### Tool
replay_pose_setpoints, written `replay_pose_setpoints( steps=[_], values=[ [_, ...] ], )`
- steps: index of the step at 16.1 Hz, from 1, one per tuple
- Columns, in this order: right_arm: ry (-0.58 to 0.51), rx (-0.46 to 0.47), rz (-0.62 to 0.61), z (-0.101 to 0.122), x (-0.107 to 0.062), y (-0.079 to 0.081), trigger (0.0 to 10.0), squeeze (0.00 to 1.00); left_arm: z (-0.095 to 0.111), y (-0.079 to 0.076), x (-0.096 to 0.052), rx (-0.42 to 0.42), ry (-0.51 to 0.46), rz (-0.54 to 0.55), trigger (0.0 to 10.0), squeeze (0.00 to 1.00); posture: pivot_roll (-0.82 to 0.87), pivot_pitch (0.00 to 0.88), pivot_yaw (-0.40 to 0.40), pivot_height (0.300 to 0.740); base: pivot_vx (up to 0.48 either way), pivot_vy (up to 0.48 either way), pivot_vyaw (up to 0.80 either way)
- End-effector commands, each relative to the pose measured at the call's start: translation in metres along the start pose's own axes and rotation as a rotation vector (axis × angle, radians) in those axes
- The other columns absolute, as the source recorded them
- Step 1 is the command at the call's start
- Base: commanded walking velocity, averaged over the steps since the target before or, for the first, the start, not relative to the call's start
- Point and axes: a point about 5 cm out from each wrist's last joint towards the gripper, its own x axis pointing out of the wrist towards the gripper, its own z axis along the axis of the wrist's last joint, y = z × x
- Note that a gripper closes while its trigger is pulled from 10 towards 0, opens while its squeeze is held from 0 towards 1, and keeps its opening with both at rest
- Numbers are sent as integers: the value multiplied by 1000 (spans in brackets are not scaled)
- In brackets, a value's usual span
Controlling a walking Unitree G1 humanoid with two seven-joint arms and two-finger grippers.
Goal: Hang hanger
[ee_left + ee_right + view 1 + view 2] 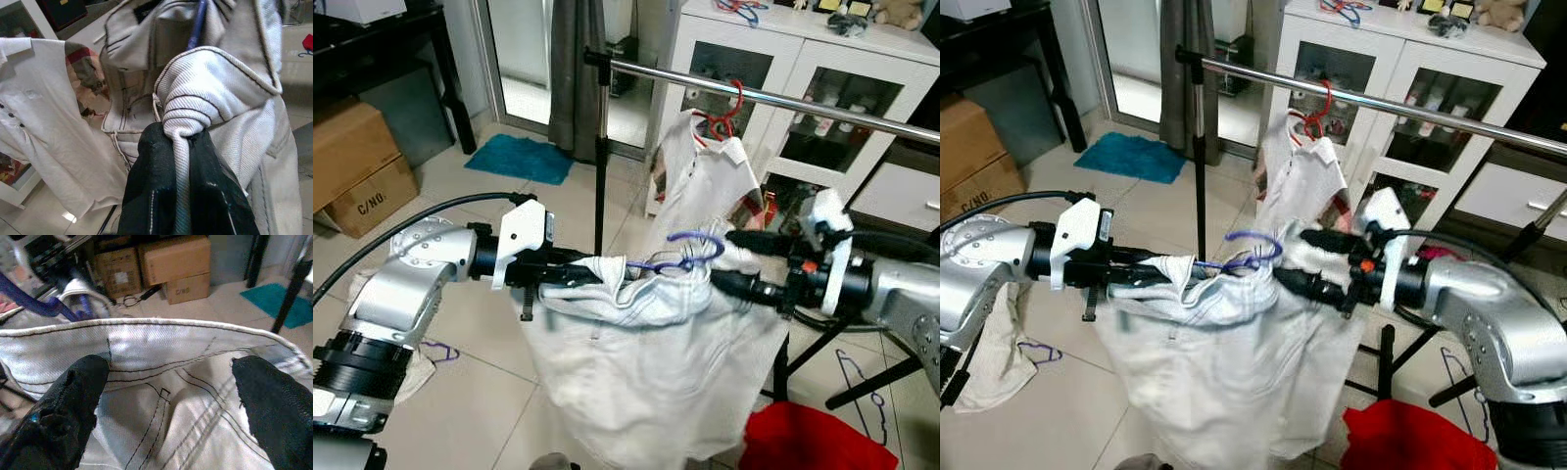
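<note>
white garment (646, 382) hangs wide between both arms, its hem dropping toward the tiled floor (499, 392), its top edge stretched below the steel rail (783, 100), with open air between. white shirt (700, 186) already hangs there on a red hanger (729, 108). left gripper (570, 275) is clenched on a bunched fold of the garment's waistband. right gripper (729, 259) has its 2 fingers (73, 401) spread, 1 each side of the cloth's seamed edge. purple hanger (690, 253) pokes up from the garment between the grippers.
</note>
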Motion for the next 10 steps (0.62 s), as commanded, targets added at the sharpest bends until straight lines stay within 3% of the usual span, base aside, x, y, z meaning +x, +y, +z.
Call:
replay_pose_setpoints(
  steps=[1,3,6,7,8,10],
  values=[
    [20,-4,100,0,8,15,10000,0,20,5,2,65,-83,5,0,0,86,0,-66,740,0,0,0],
    [38,-6,126,-1,9,20,10000,0,22,6,3,65,-87,5,0,0,85,0,-65,740,0,0,0],
    [-6,-43,6,9,-3,1,10000,0,21,6,0,63,-80,-2,0,0,85,0,-63,740,0,0,0],
    [-2,-38,17,10,-9,0,10000,141,21,5,0,62,-79,-2,0,0,85,0,-63,740,0,0,0],
    [21,-30,39,11,-18,-1,10000,1000,20,5,-1,61,-77,-2,0,0,85,0,-63,740,0,0,0],
    [89,-45,57,7,-30,0,10000,1000,20,6,-1,60,-75,0,0,0,84,0,-65,740,0,0,0]
  ],
)
